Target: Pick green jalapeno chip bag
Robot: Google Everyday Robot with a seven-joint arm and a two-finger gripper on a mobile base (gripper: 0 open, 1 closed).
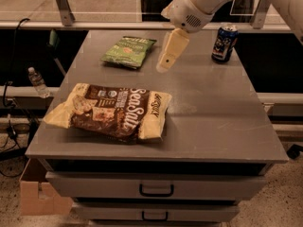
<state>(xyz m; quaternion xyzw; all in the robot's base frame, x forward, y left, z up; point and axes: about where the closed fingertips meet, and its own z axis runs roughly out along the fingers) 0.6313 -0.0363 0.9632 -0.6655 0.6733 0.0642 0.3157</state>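
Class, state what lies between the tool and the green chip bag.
Only bare tabletop, shown in the camera view; the tool hovers beside the green chip bag.

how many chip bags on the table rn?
2: the green jalapeno chip bag at the back left of the table, the Sea Salt bag at front left. The gripper hovers just right of the green one. None appears hidden.

The cream tool (pixel 164 65) hangs over the grey table (pixel 218 122), just right of the green bag (pixel 129 52), which is pale green with white lettering. The big bag (pixel 113 111) is brown and yellow with white letters. The can (pixel 224 42) is dark blue.
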